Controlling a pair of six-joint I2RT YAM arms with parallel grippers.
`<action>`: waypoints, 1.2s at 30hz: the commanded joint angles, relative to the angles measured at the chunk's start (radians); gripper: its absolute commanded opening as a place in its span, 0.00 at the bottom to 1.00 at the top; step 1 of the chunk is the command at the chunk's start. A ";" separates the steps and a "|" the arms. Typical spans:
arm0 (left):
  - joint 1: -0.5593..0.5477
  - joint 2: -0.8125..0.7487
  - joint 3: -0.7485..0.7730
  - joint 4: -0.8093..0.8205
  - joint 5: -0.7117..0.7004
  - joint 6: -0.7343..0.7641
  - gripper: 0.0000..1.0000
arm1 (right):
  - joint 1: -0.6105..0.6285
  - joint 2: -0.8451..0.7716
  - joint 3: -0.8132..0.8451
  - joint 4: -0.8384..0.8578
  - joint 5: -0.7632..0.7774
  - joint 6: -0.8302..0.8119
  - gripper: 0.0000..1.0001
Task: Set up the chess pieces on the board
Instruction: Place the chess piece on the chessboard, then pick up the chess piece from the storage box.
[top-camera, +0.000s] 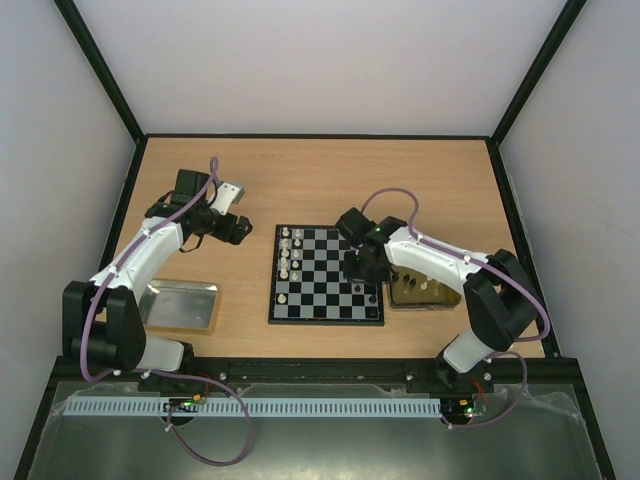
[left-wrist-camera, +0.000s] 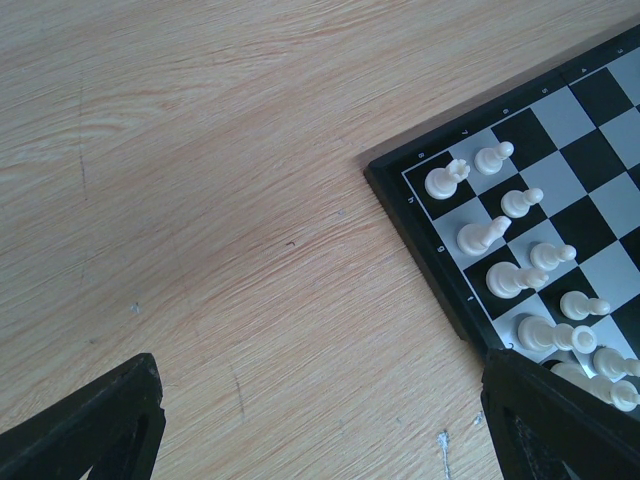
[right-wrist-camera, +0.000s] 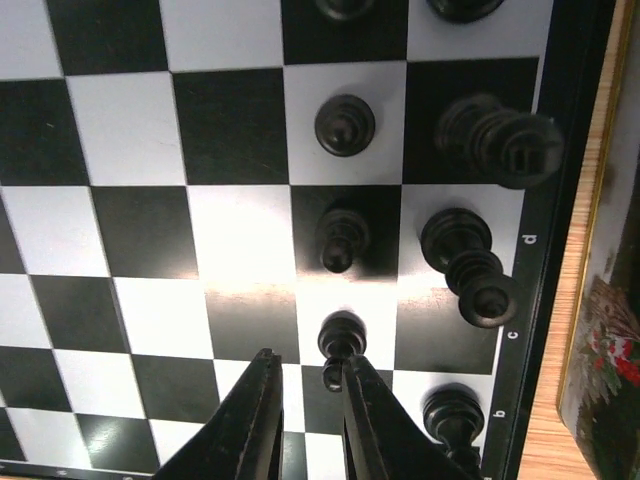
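The right gripper (right-wrist-camera: 312, 360) hung low over the small chessboard of black and white checks with a dark border (top-camera: 326, 320), which lay mid-way across the pale wooden bench (top-camera: 320, 180). Its fingers stood narrowly apart, the gap wider than the head of the tiny glossy black pawn (right-wrist-camera: 340, 340) just ahead of their tips, so they seemed to pinch nothing.

The pawn stood in the second file in from the board's right edge, in line with other black pawns, and the taller black pieces (right-wrist-camera: 470, 265) stood along that edge. The step looked like grasping this pawn. To do it well, the fingers should close evenly. The wrist should then rise straight up, so no pad drags the head and topples the pawn into its neighbours.

The pawn stood upright with its base on the square, its head up and its long axis vertical.

The left gripper (left-wrist-camera: 320, 430) had its fingers spread wide over bare bench by the board's far left corner, empty. The white pieces (left-wrist-camera: 483, 236) stood upright in two files along the left edge.
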 joint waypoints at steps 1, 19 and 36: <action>0.005 -0.009 -0.007 -0.001 0.002 0.005 0.87 | -0.012 -0.046 0.065 -0.073 0.043 -0.014 0.16; 0.005 -0.011 -0.005 -0.003 0.003 0.007 0.87 | -0.330 -0.177 -0.054 -0.118 0.103 -0.131 0.15; 0.005 0.000 0.000 -0.004 0.005 0.007 0.87 | -0.431 -0.138 -0.147 -0.024 0.061 -0.154 0.15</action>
